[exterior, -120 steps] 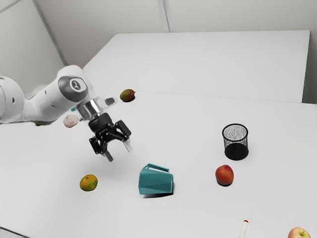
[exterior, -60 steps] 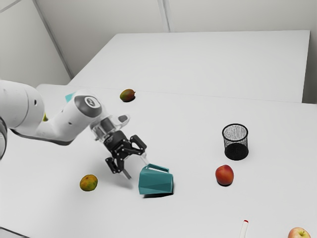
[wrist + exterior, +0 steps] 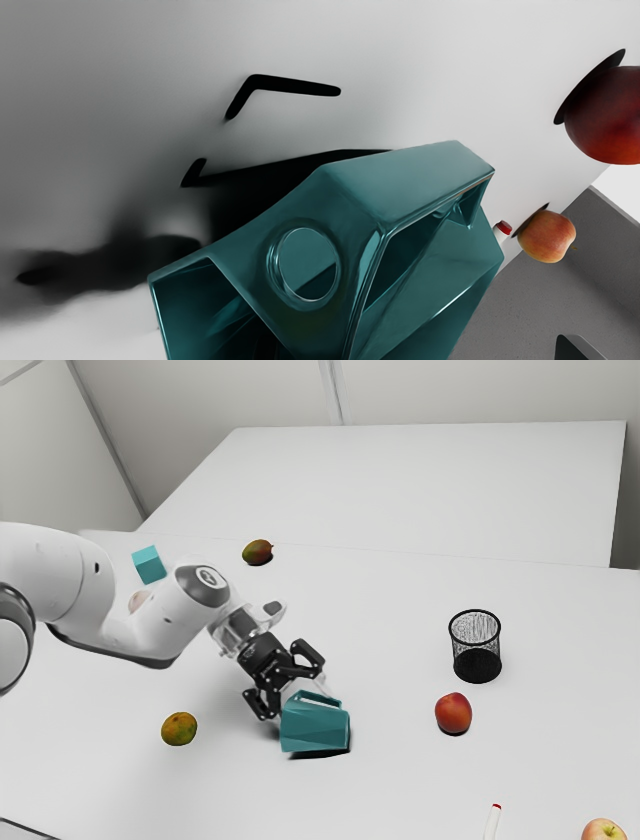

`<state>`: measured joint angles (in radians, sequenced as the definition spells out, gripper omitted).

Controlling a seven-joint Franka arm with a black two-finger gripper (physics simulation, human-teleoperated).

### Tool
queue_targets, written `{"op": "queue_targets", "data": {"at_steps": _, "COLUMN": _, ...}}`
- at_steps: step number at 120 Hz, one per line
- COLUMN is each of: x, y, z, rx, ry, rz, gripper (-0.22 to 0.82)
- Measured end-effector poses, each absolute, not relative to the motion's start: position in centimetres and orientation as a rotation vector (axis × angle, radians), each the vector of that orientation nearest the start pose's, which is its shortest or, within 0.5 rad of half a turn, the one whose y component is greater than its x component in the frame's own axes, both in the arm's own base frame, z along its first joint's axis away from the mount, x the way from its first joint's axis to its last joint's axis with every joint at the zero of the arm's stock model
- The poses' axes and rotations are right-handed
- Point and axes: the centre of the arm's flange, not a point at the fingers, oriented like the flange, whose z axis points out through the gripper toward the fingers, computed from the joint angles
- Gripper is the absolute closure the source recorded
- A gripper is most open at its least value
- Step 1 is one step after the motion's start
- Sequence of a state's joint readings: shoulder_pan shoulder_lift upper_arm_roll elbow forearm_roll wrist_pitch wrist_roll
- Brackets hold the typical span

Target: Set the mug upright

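Observation:
The teal mug (image 3: pixel 315 728) lies on its side on the table, its angular handle on the upper side in the exterior view. At its left end there, my gripper (image 3: pixel 299 700) is open and tilted down; the mug partly hides the lower finger. In the wrist view the mug (image 3: pixel 320 200) is close below my hand, with a hollow opening on one side and the handle on another. The open gripper (image 3: pixel 420 350) straddles part of it: one fingertip stands outside, and a dark shape, perhaps the other, shows within the opening. I cannot tell whether either touches.
Near the mug on the table (image 3: pixel 400 790) are an orange-green fruit (image 3: pixel 179 729), a red fruit (image 3: pixel 453 713) and a black mesh cup (image 3: pixel 477 647). A marker (image 3: pixel 492 822) and an apple (image 3: pixel 604 832) lie by the front edge. Farther back are a mango (image 3: pixel 257 552) and a teal cube (image 3: pixel 149 565).
My gripper has moved down and toward the exterior view's right, from above the table to the mug's end. The mug has not visibly moved. The teal cube has come out from behind the arm.

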<state>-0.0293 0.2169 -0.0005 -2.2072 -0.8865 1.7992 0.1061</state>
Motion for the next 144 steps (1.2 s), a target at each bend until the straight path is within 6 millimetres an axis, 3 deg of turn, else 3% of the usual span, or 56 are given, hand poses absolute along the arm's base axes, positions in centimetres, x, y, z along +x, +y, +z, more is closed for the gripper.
{"op": "queue_targets", "data": {"at_steps": 4, "x": 49.4, "y": -8.1, "z": 27.2, "rx": 2.230, "ry": 0.415, "rz": -0.668, "gripper": 0.04}}
{"op": "queue_targets", "data": {"at_steps": 25, "x": 49.9, "y": -9.1, "z": 28.1, "rx": 2.245, "ry": 0.395, "rz": -0.651, "gripper": 0.48}}
{"op": "queue_targets", "data": {"at_steps": 45, "x": 50.8, "y": -9.6, "z": 30.0, "rx": 2.260, "ry": 0.375, "rz": -0.611, "gripper": 0.67}}
{"op": "queue_targets", "data": {"at_steps": 92, "x": 51.4, "y": -12.5, "z": 32.2, "rx": 2.334, "ry": 0.320, "rz": -0.603, "gripper": 0.77}}
{"op": "queue_targets", "data": {"at_steps": 144, "x": 54.4, "y": -13.1, "z": 39.1, "rx": 2.890, "ry": -0.072, "rz": -0.392, "gripper": 0.79}}
